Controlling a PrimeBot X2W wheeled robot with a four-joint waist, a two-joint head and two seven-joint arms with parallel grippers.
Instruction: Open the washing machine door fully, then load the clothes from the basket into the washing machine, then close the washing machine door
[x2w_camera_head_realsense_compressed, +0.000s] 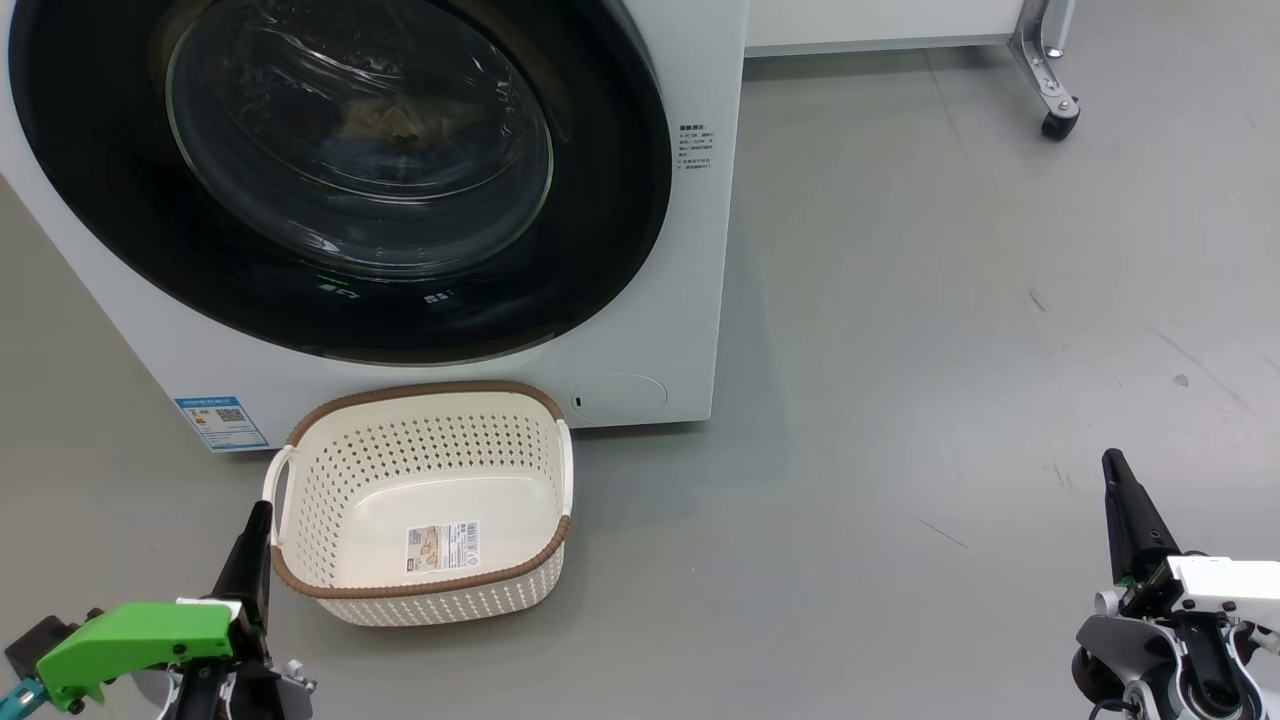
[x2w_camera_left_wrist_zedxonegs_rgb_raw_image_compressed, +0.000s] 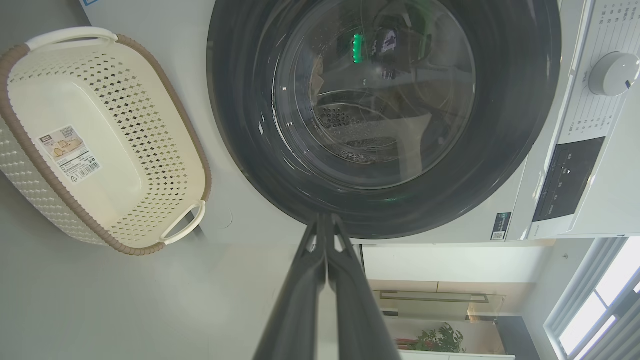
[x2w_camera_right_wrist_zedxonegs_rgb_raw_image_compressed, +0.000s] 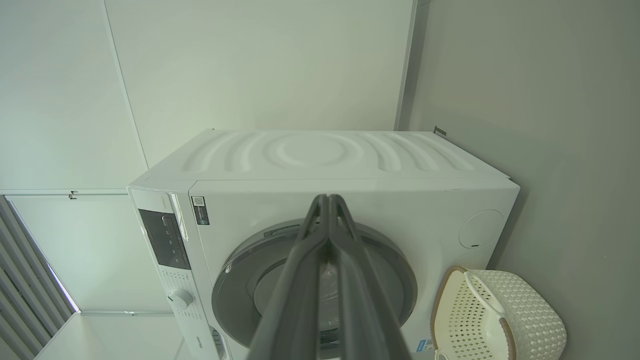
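The washing machine (x2w_camera_head_realsense_compressed: 690, 300) job looks pretty much wrapped up. The washing machine door (x2w_camera_head_realsense_compressed: 340, 170) sits shut against the front, and the basket (x2w_camera_head_realsense_compressed: 430, 386) on the floor just below it holds nothing but its sticker. The clothes (x2w_camera_head_realsense_compressed: 385, 122) seem to be in the drum (I can just make out a pale lump through the glass). I'd say nothing's left to do. The left gripper (x2w_camera_head_realsense_compressed: 262, 512) hangs low beside the basket's handle and the right gripper (x2w_camera_head_realsense_compressed: 1112, 462) is well apart, both with fingers pinched together on nothing.
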